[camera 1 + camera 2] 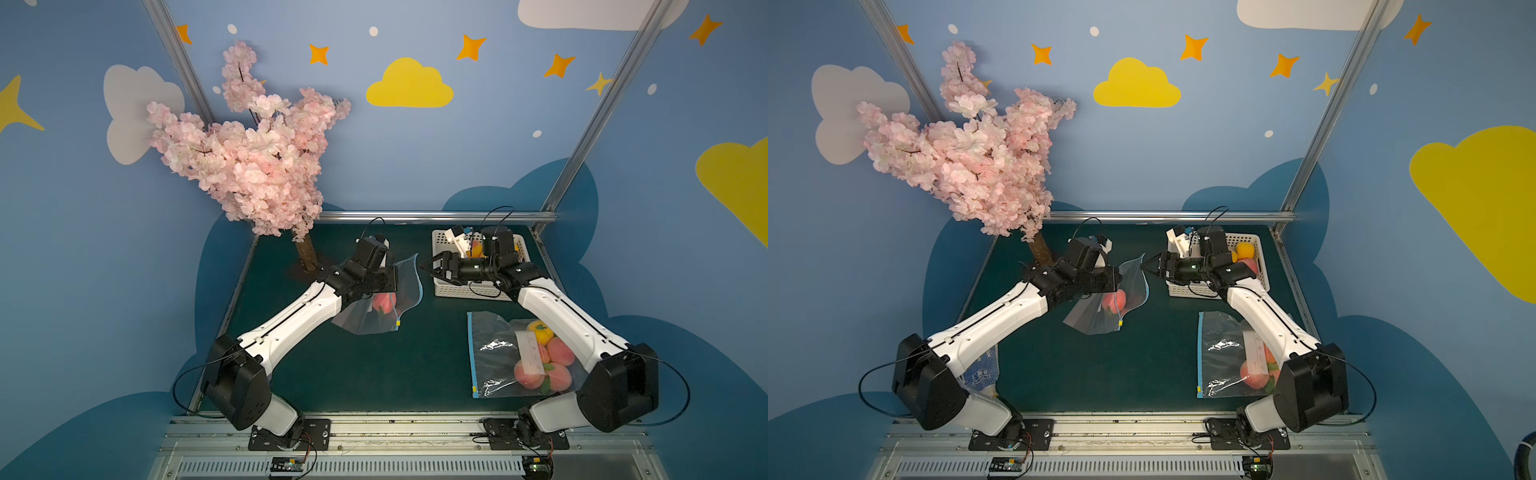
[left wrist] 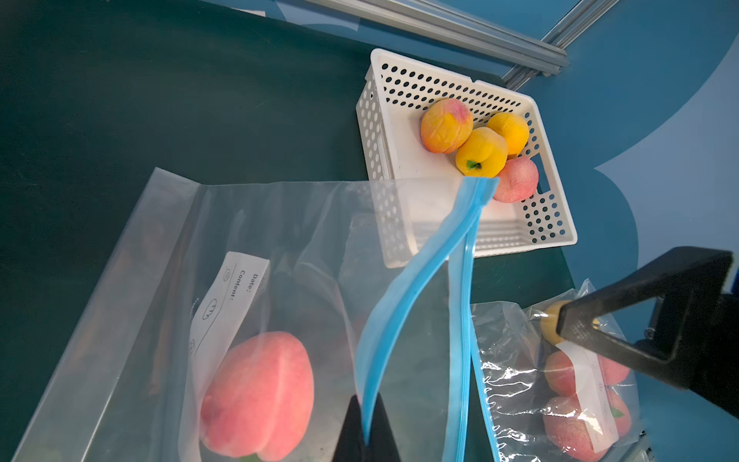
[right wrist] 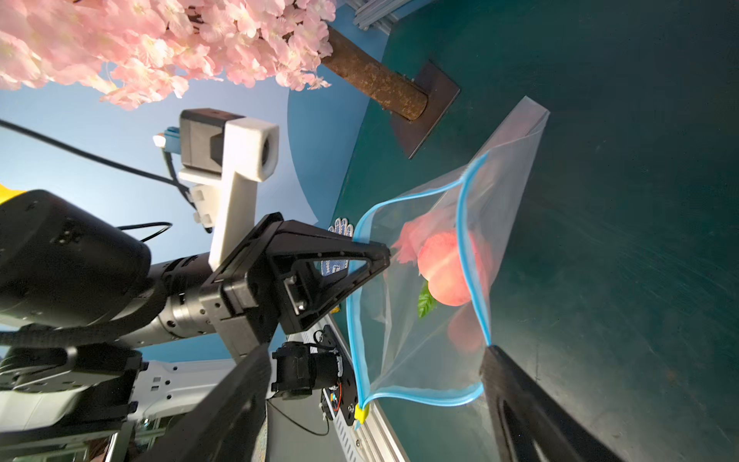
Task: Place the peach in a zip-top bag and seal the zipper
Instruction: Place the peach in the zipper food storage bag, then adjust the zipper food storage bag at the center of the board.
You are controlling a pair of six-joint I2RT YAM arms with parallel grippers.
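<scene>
The peach (image 2: 258,396) sits inside the bag (image 2: 160,248), the left gripper (image 3: 384,256) pinches the bag's rim, and the right gripper (image 1: 427,269), spread and empty, should next press the zipper (image 2: 460,340) shut.

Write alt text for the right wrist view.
The shut left gripper pinches the blue zipper rim of a clear plastic zip-top bag, holding its mouth open over the dark green table; a pink peach lies inside. The right gripper stands open in the foreground.
</scene>
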